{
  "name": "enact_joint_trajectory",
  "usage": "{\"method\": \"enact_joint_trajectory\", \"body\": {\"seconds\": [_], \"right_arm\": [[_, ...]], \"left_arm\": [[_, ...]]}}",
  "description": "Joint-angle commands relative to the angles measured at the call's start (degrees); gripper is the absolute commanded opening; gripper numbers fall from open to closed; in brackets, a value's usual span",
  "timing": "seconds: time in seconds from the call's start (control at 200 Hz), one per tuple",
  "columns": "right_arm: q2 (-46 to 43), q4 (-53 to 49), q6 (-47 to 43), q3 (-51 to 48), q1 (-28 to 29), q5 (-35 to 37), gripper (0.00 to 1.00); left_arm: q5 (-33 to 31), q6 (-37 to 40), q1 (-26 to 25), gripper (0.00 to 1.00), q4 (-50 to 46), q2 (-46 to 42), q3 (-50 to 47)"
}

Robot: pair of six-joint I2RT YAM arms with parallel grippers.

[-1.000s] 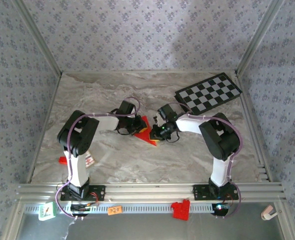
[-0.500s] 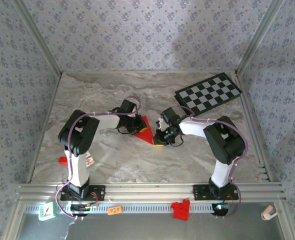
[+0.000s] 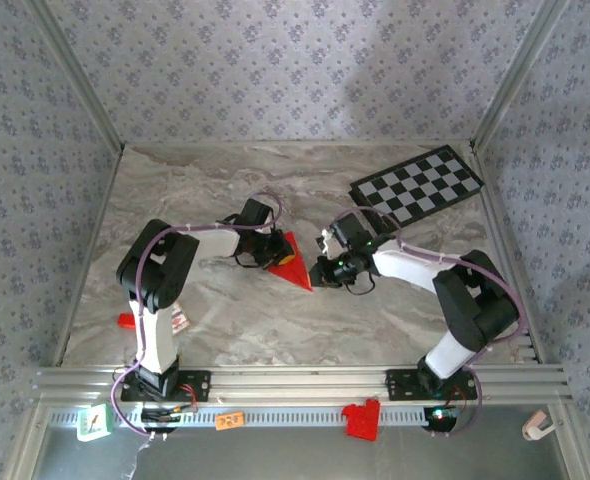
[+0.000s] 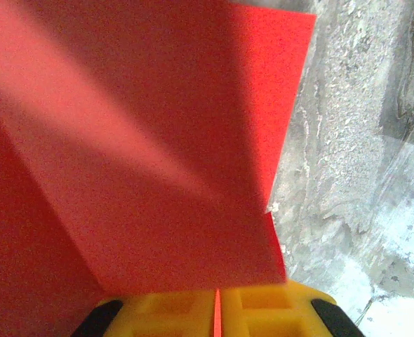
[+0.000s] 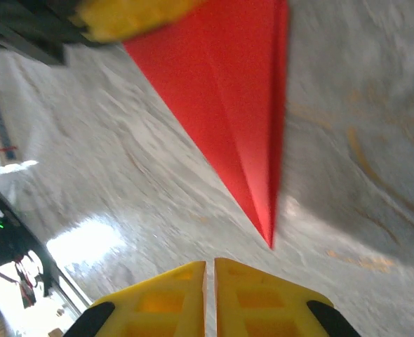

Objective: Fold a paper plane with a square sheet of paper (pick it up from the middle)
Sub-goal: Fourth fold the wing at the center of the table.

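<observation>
The table [image 3: 205, 190] is a grey marbled slab, smooth and slightly glossy, shut in by walls [image 3: 275, 70] covered in pale patterned wallpaper. A ribbed metal rail [image 3: 295, 380] runs along the table's lower edge. Most of the table is bare, with wide room at the upper left and along the bottom. A flat black-and-white checkered board [image 3: 415, 187] lies tilted in the upper right corner.

The left arm [image 3: 160, 270] and right arm [image 3: 465, 290] both bend inward toward the centre of the frame.

Between them lies the red paper [image 3: 293, 265], thin and matte, folded into a slim pointed wedge with a crease down its length [image 5: 252, 126]. Its sharp tip points to the lower right on the table.

The left jaws are clenched on the wide end of the paper. In the left wrist view a thin red edge runs between the two yellow fingers [image 4: 165, 316], and the sheet [image 4: 158, 140] spreads away above them.

The right jaws are pressed together with only a hairline gap and hold nothing. Their yellow fingers [image 5: 158, 302] sit near the paper's tip, apart from it.

A small chunky red bracket [image 3: 360, 420] sits below the rail.
</observation>
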Motion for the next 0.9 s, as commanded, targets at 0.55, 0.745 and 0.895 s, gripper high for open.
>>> {"method": "enact_joint_trajectory", "body": {"seconds": [0.55, 0.745, 0.895], "right_arm": [[13.9, 0.1, -0.3, 7.4, 1.5, 5.4, 0.11], [16.5, -4.0, -2.3, 6.2, 1.3, 7.2, 0.11], [18.8, -4.1, -2.3, 4.5, 0.6, 6.1, 0.11]], "left_arm": [[-2.4, 0.2, -0.2, 0.13, -6.5, 1.2, -0.8], [-2.3, 3.1, 0.0, 0.14, -2.6, -0.6, -0.1], [-0.8, 7.7, 0.7, 0.18, 1.9, -1.7, 0.1]]}}
